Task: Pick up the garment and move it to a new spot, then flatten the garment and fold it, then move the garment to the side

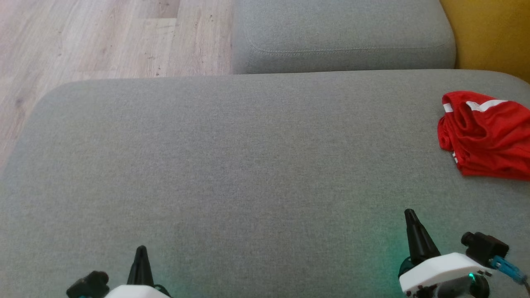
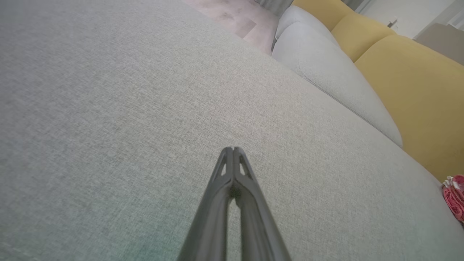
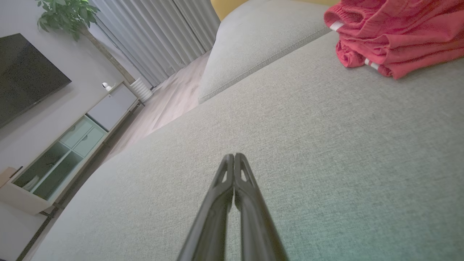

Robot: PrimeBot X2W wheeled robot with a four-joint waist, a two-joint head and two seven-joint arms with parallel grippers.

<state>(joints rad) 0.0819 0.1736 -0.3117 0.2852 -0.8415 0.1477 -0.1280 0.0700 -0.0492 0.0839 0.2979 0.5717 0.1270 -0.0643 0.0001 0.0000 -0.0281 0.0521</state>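
Note:
A folded red garment (image 1: 486, 134) with white stripes lies at the far right of the grey cushion (image 1: 232, 165). The same red garment (image 3: 395, 34) fills the upper right corner of the right wrist view, and a sliver of it (image 2: 455, 197) peeks in at the right edge of the left wrist view. My right gripper (image 1: 410, 215) is shut and empty, low on the right, well short of the garment. Its fingertips (image 3: 233, 157) meet over bare fabric. My left gripper (image 1: 141, 249) is shut too, at the lower left, with its fingertips (image 2: 233, 149) pressed together.
A second grey cushion (image 1: 339, 35) sits behind the first. Yellow upholstery (image 1: 492, 33) rises at the back right. Wooden floor (image 1: 103, 37) lies beyond the cushion's left and far edges. A TV (image 3: 25, 72), a cabinet (image 3: 69, 145) and a plant (image 3: 65, 14) stand across the room.

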